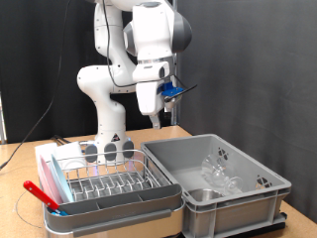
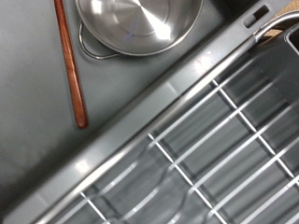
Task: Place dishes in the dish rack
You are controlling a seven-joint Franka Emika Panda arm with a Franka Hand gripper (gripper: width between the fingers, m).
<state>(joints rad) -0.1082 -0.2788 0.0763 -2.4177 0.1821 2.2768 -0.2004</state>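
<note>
While the gripper (image 1: 156, 121) hangs high above the seam between the dish rack (image 1: 109, 183) and the grey bin (image 1: 258, 183), whether its jaws are parted or closed cannot be told, and no fingers appear in the wrist view. The steel bowl (image 2: 140, 23) sits in the bin beside an orange-brown stick (image 2: 70, 65), with glass pieces (image 1: 220, 174) near. One risk, as I judge it, is snagging the stick or clipping the bin wall on descent.
</note>
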